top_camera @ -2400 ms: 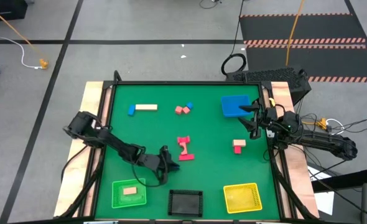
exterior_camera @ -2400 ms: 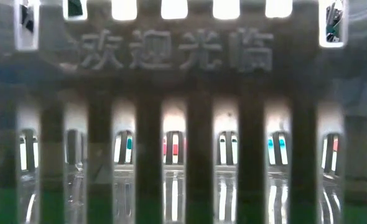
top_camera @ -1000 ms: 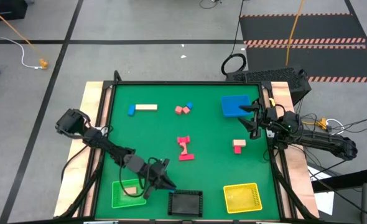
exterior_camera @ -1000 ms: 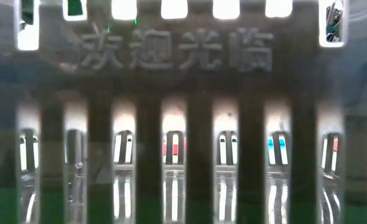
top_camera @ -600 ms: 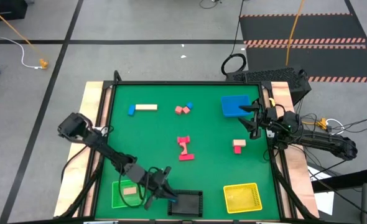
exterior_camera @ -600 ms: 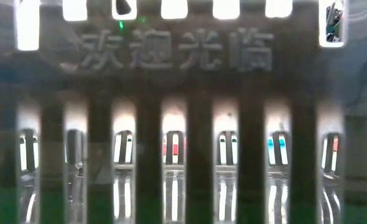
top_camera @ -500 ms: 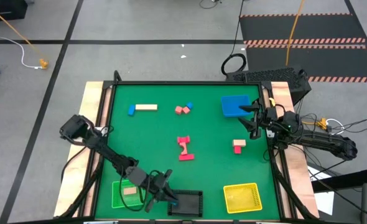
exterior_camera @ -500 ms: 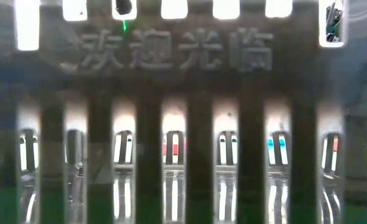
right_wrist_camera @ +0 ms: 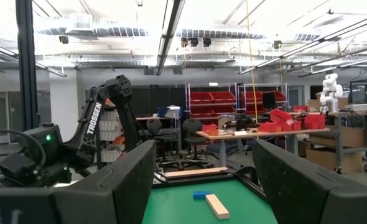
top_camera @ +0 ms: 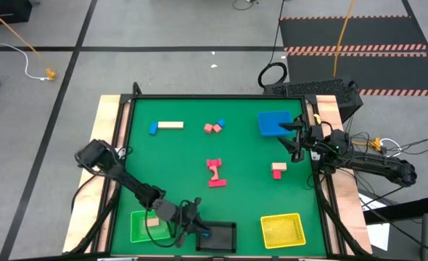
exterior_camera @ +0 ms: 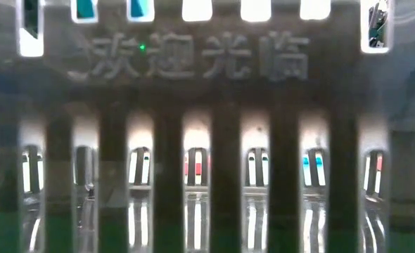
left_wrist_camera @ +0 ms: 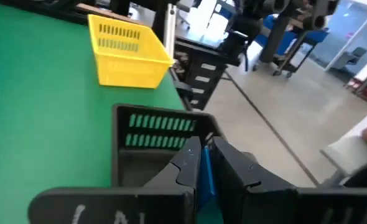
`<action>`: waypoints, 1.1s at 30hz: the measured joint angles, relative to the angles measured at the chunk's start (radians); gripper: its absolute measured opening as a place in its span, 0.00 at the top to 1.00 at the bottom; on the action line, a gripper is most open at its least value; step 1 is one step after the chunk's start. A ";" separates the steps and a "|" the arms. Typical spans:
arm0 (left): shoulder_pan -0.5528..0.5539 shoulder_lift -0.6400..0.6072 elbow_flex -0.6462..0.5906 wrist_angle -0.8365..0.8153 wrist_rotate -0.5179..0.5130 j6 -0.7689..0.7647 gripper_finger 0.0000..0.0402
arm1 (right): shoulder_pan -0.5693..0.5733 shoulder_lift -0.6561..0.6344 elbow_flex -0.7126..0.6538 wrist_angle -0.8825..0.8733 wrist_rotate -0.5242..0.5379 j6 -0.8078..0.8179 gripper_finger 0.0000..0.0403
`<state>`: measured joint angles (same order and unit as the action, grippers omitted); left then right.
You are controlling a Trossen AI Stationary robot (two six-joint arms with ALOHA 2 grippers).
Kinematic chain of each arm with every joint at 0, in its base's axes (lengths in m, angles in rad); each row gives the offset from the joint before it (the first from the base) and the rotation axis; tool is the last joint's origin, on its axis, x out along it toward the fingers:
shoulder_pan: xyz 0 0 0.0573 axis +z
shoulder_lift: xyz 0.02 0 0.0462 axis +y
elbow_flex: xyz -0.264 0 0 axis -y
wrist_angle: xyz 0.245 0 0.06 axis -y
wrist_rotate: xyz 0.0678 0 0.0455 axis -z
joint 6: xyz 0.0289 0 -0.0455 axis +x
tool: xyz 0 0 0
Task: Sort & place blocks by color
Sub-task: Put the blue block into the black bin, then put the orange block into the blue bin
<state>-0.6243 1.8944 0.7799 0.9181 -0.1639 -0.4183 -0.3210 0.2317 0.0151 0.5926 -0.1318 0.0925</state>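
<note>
My left gripper (top_camera: pixel 199 229) is shut on a small blue block (left_wrist_camera: pixel 206 169) at the left rim of the black mesh tray (top_camera: pixel 216 236). My right gripper (top_camera: pixel 294 138) waits open by the flat blue tray (top_camera: pixel 273 123) at the table's right edge. On the green mat lie a blue block (top_camera: pixel 153 128) touching a tan bar (top_camera: pixel 171 125), pink blocks with a blue one (top_camera: pixel 214 127), red blocks (top_camera: pixel 215 173), and a red and tan pair (top_camera: pixel 278 170). A tan block (top_camera: pixel 152 222) lies in the green tray (top_camera: pixel 138 230). My left gripper pinches the blue block (left_wrist_camera: pixel 206 180) between its two fingers, which slant down toward the table's right and near side. The block stands on edge in the narrow gap, lifted clear above the black tray's (left_wrist_camera: pixel 160 144) rim.
The yellow mesh tray (top_camera: pixel 283 230) stands right of the black one along the near edge. The low view is filled by the black tray's mesh wall (exterior_camera: pixel 207 126). Open green mat lies between the block groups. The room with shelves and tables shows beyond the table.
My left gripper has travelled from the mat beside the green tray toward the near edge, reaching the black tray's left rim with the blue block still in its fingers. The right arm has kept still.
</note>
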 joint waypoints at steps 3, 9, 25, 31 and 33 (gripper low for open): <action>0.000 0.024 0.000 -0.003 -0.006 -0.011 0.92 | 0.000 0.000 0.000 0.000 0.000 0.000 0.36; -0.008 0.033 0.000 0.010 -0.014 -0.029 0.92 | 0.000 0.000 0.000 0.001 0.000 0.000 0.36; 0.000 0.033 0.000 0.047 -0.024 -0.015 0.65 | 0.000 0.000 0.000 0.001 0.000 0.000 0.36; 0.058 0.019 0.008 0.107 -0.023 0.050 0.64 | 0.000 0.000 0.000 0.001 0.000 0.000 0.36; 0.102 0.008 0.025 0.103 -0.023 0.042 0.64 | 0.000 0.000 0.000 0.000 0.000 0.000 0.36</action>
<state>-0.5227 1.9021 0.8046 1.0212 -0.1870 -0.3759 -0.3214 0.2317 0.0151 0.5931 -0.1319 0.0925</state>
